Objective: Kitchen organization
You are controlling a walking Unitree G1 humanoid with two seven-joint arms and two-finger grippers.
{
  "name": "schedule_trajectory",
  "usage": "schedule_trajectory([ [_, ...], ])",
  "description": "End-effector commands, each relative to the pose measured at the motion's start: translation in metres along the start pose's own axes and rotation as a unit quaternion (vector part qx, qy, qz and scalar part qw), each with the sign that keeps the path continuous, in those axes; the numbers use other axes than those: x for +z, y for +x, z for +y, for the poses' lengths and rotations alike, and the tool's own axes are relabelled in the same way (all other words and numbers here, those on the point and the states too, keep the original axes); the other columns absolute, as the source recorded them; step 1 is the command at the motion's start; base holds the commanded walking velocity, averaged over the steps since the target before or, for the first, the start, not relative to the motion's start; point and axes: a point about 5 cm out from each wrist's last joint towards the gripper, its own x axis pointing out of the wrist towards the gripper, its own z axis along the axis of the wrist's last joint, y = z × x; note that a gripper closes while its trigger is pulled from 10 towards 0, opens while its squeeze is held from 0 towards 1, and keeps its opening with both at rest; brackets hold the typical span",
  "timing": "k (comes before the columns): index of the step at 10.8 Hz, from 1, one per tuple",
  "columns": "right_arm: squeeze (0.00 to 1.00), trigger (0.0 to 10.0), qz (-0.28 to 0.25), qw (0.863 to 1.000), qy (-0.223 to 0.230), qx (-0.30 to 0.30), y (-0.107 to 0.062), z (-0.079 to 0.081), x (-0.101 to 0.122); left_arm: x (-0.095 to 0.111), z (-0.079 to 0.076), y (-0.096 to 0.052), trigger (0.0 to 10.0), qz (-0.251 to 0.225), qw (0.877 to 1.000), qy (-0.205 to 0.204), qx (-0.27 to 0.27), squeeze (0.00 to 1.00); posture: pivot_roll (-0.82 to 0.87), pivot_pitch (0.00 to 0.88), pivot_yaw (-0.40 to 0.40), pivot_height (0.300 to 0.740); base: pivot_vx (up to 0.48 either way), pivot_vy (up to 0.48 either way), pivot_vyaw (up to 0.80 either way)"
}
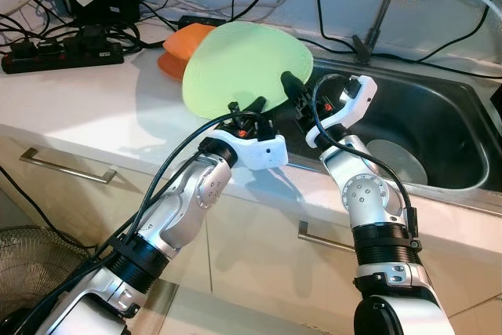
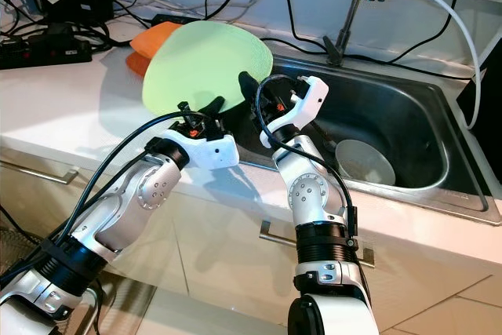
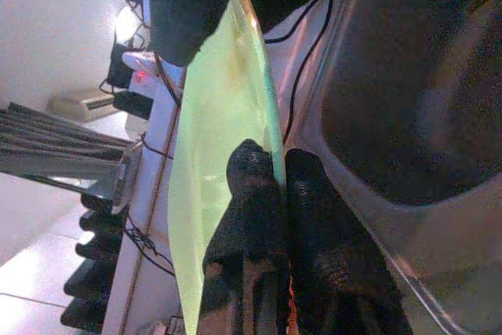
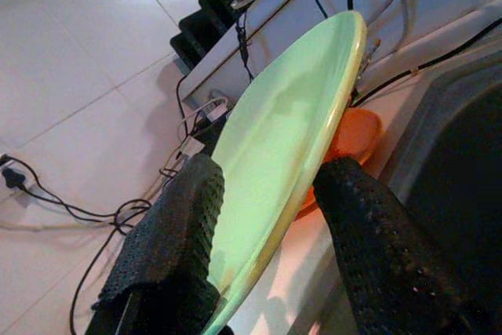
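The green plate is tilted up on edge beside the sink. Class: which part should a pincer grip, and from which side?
Grip the thin rim of the green plate, coming edge-on from the robot's side, one finger on each face. The left pincer already pinches it so.

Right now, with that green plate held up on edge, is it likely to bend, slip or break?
The green plate keeps a flat disc shape standing tilted on its rim, so it is probably stiff. The left gripper pinches only its thin edge, so it could pivot or slip. It looks like plastic, likely light and not very fragile.
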Motion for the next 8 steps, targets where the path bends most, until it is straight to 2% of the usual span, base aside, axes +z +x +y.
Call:
schedule_trajectory([
  [1, 0.0, 9.6, 0.0, 1.0, -0.005, -0.012, -0.0007, -0.004, 0.0017, 0.0101, 0.0086, 0.0022, 10.0, -0.027, 0.999, 0.009, 0.015, 0.0, 0.24, 0.0, -0.053, 0.74, 0.0, 0.0, 0.0],
  [2, 0.0, 1.8, -0.003, 1.0, -0.007, -0.015, -0.0004, -0.0045, 0.0029, 0.0103, 0.0075, 0.0014, 10.0, -0.031, 0.999, 0.011, 0.012, 0.0, 0.24, 0.0, -0.054, 0.74, 0.0, 0.0, 0.0],
  [3, 0.0, 0.0, -0.004, 1.0, -0.008, -0.016, 0.0003, -0.0049, 0.0036, 0.0111, 0.0067, 0.0011, 10.0, -0.037, 0.999, 0.013, 0.01, 0.0, 0.24, 0.0, -0.056, 0.74, 0.0, 0.0, 0.0],
  [8, 0.0, 0.0, -0.006, 1.0, -0.007, -0.018, 0.0014, -0.0058, 0.0046, 0.0117, 0.0045, -0.0049, 10.0, -0.054, 0.998, 0.02, 0.007, 0.0, 0.24, 0.0, -0.059, 0.74, 0.0, 0.0, 0.0],
])
